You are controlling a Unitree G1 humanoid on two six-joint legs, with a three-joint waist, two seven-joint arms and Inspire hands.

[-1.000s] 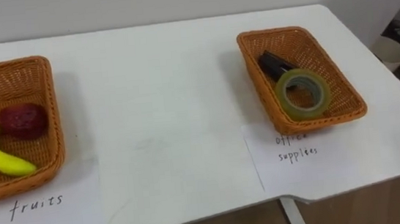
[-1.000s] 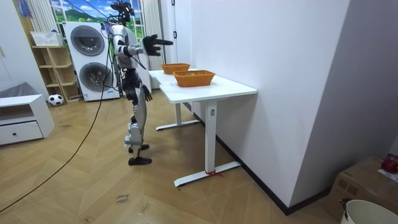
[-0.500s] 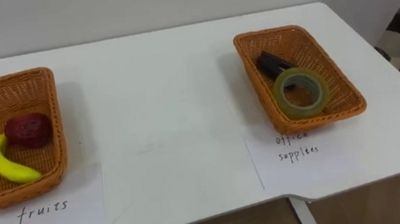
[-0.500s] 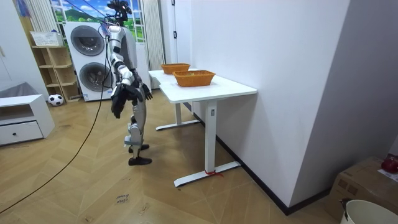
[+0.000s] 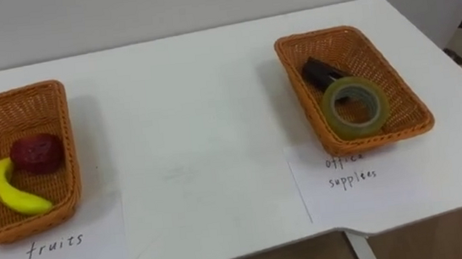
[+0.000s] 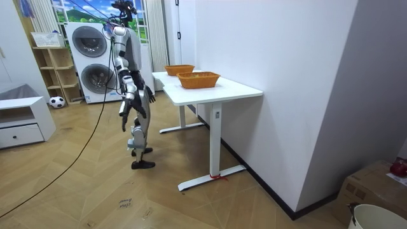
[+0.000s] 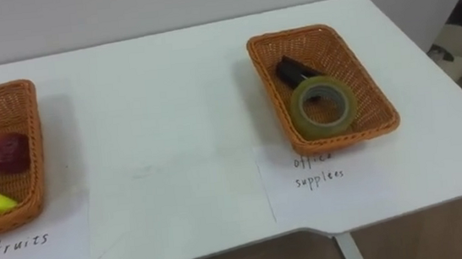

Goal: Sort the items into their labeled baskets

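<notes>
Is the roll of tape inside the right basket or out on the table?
Inside. The tape lies within the rim of the right basket, beside a dark object.

Left paper sheet: handwritten "fruits", on the surface just in front of the left basket.
Right paper sheet: handwritten "office supplies" in 2 lines, "office" above "supplies", just in front of the right basket.
</notes>
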